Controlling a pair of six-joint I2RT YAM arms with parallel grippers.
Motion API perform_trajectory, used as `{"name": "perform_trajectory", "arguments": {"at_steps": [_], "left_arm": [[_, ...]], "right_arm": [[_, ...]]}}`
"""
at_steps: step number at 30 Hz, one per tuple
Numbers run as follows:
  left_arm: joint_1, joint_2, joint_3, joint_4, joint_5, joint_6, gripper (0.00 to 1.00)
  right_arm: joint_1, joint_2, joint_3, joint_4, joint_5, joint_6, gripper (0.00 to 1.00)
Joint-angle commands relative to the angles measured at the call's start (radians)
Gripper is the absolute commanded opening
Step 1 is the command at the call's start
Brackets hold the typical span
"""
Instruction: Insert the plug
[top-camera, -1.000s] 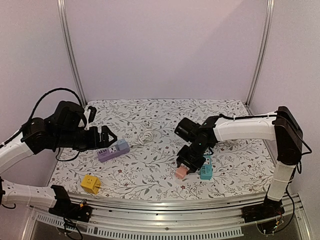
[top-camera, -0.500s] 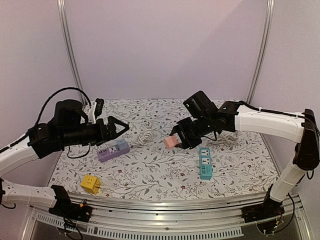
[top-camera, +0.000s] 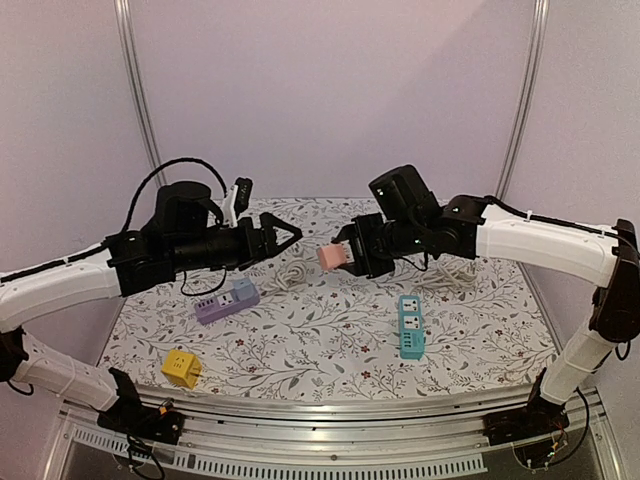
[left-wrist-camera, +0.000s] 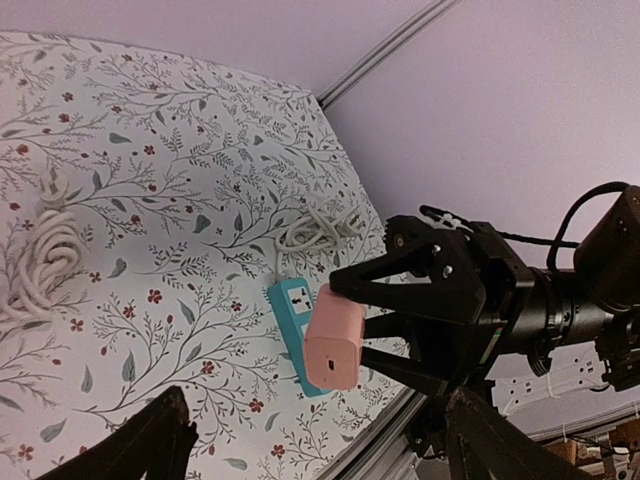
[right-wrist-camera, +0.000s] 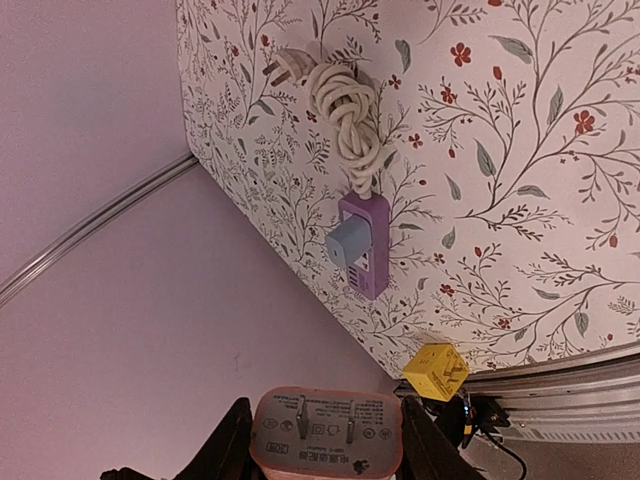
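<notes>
My right gripper (top-camera: 345, 255) is shut on a pink plug block (top-camera: 332, 256) and holds it in the air above the middle of the table. In the right wrist view the plug (right-wrist-camera: 325, 432) shows its grey face with two prongs between my fingers (right-wrist-camera: 236, 440). My left gripper (top-camera: 287, 238) is open and empty, level with the plug, a short gap to its left. In the left wrist view the pink plug (left-wrist-camera: 335, 338) hangs ahead of my open left gripper (left-wrist-camera: 315, 400). A teal power strip (top-camera: 410, 325) lies flat on the table at the right, and also shows in the left wrist view (left-wrist-camera: 288, 310).
A purple power strip (top-camera: 227, 300) with a blue plug (right-wrist-camera: 347, 243) in it lies at the left. A yellow cube adapter (top-camera: 181, 367) sits near the front left edge. A coiled white cord (top-camera: 292, 272) lies mid-table. Metal frame posts stand at the back corners.
My right gripper has lifted the pink plug from beside the teal strip, up and to the left. My left arm has risen and swung right towards it, jaws open.
</notes>
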Motion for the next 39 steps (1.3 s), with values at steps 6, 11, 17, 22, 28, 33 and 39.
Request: {"name": "perform_trajectory", "arguments": {"at_steps": [6, 11, 17, 22, 28, 33, 39], "left_arm": [[-0.05, 0.115, 0.03, 0.222, 0.014, 0.025, 0.84], [-0.066, 0.176, 0.05, 0.252, 0.019, 0.045, 0.83], [-0.069, 0.216, 0.057, 0.281, 0.001, 0.062, 0.78], [-0.069, 0.228, 0.063, 0.296, 0.011, 0.075, 0.67], [-0.069, 0.241, 0.068, 0.308, 0.021, 0.079, 0.6], [-0.069, 0.259, 0.077, 0.312, 0.03, 0.076, 0.53], [-0.068, 0.265, 0.082, 0.311, 0.04, 0.084, 0.3]], "right_arm": [[0.008, -0.025, 0.037, 0.05, 0.073, 0.151, 0.23], [0.007, -0.019, 0.061, 0.057, 0.076, 0.158, 0.23], [0.007, -0.017, 0.076, 0.068, 0.07, 0.162, 0.23], [0.008, -0.023, 0.076, 0.073, 0.065, 0.162, 0.22], [0.011, -0.026, 0.073, 0.079, 0.055, 0.155, 0.22], [0.016, -0.029, 0.068, 0.088, 0.05, 0.153, 0.22], [0.018, -0.035, 0.065, 0.094, 0.05, 0.15, 0.22]]}}
